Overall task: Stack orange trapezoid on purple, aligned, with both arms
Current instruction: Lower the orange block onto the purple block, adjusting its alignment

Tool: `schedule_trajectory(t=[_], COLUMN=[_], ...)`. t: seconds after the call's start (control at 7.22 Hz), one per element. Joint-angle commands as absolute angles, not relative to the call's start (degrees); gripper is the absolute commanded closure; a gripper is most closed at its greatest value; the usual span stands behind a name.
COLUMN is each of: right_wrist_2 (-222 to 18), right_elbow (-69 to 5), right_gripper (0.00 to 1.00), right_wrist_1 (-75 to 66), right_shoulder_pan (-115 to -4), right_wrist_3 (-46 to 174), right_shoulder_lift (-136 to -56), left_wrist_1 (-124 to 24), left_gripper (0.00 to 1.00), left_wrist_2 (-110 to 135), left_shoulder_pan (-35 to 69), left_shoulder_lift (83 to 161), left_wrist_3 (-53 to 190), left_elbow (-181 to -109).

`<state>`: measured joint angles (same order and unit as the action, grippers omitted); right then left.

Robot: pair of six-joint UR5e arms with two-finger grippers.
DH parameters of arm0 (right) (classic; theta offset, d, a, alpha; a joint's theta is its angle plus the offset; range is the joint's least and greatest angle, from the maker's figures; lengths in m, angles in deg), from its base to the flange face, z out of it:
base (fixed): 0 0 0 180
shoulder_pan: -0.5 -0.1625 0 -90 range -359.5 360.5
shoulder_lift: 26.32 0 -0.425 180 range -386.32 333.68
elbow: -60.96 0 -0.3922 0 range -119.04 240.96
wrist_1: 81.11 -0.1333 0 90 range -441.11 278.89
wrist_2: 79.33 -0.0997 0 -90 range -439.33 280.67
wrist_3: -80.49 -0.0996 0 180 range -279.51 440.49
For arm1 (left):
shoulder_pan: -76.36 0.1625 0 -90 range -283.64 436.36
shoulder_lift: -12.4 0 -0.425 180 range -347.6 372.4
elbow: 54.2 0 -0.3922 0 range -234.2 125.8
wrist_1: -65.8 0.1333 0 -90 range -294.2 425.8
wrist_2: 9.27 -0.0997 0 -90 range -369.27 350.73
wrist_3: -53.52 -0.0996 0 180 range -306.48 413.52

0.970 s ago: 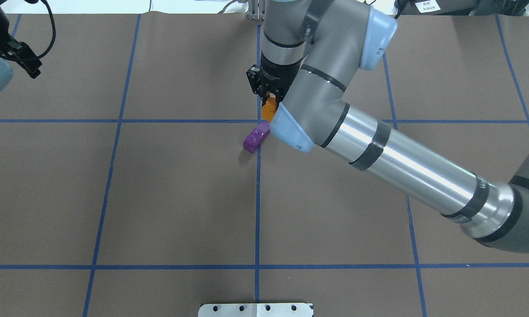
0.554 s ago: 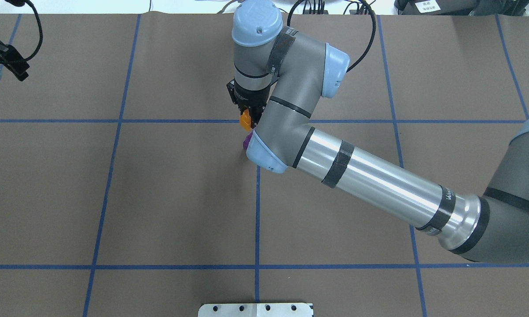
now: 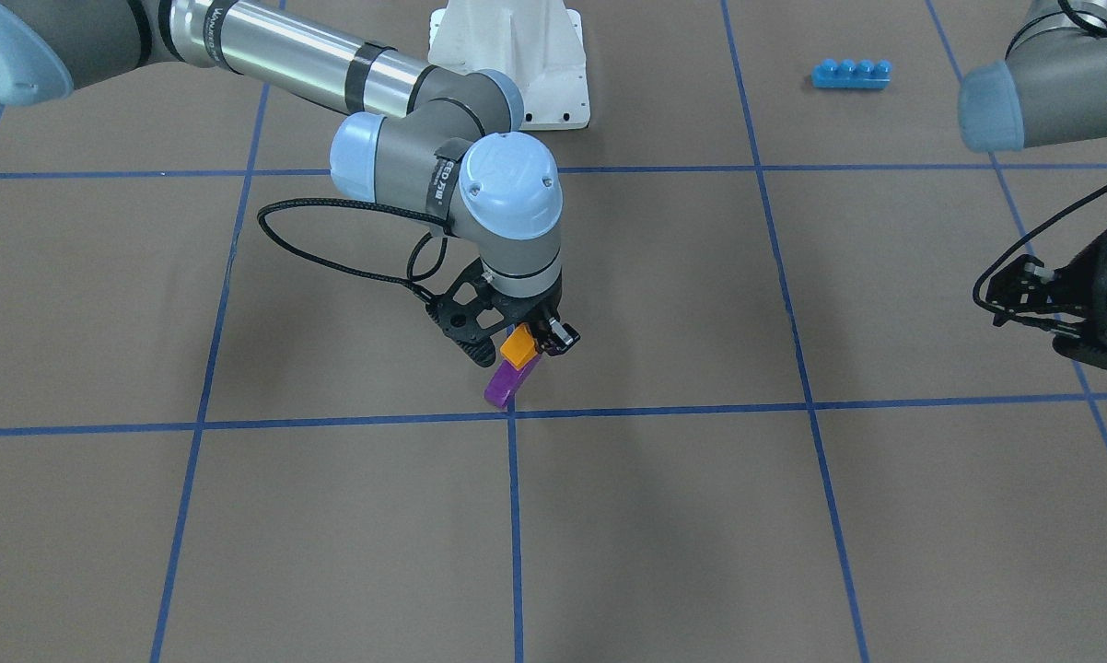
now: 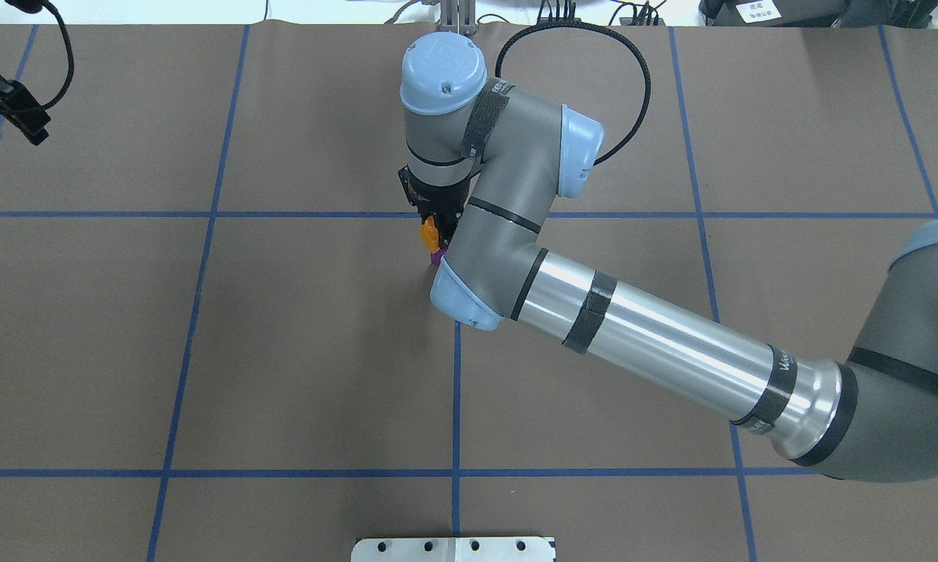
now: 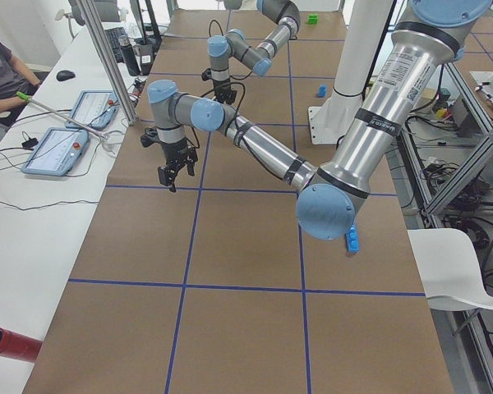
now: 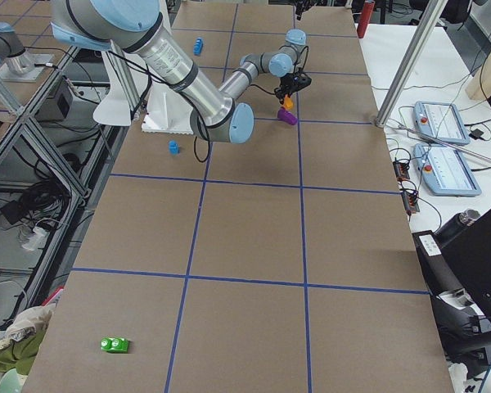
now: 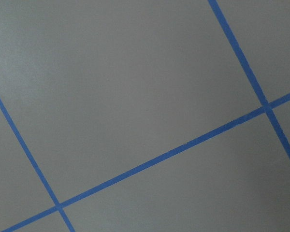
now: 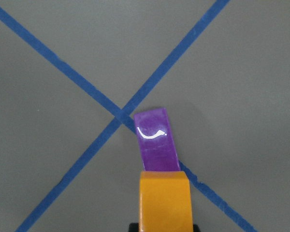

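The orange trapezoid (image 3: 518, 348), clamped in the right gripper (image 3: 522, 354), had shifted since a second ago to over the 1 o'clock end of the purple (image 3: 501, 385), front-facing view; both were glossy, smooth, slope-sided plastic. The left gripper (image 3: 1014, 296) was parted

Your table (image 4: 305, 351) is covered in brown paper, ruled into large squares by blue tape lines (image 4: 455, 406). Along your side runs a white bench (image 5: 33, 213) with two control pendants (image 5: 56, 152) lying on it (their cables trail across the top). A red cylinder (image 5: 8, 343) rests at the bench's near end in the left-side view. An aluminium post (image 5: 107, 57) rises between bench and table. Across the table from the bench stands a white chair (image 5: 464, 263), beside an open metal frame (image 6: 33, 123) with cables (image 6: 33, 205) heaped on the floor under it. The light is bright and even, and shadows on the paper are soft.
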<state>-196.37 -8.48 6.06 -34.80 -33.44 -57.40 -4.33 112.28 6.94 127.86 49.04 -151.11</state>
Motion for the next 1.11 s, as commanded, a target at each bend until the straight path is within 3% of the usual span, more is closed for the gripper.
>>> schedule_trajectory(t=[0.0, 0.97], right_wrist_2=[-196.3, -194.9], right_elbow=[-8.4, -7.7], right_gripper=[1.0, 1.0], right_wrist_1=[6.2, 7.0], right_shoulder_pan=[-34.7, -33.5], right_wrist_3=[-33.9, -33.8], right_shoulder_lift=[-57.7, -57.6], left_wrist_1=[-4.3, -4.8], left_gripper=[0.0, 0.0], left_wrist_2=[112.3, 112.3], left_shoulder_pan=[7.0, 7.1], left_shoulder_lift=[127.8, 126.6], left_wrist_3=[49.0, 49.0], left_elbow=[-151.1, -151.1])
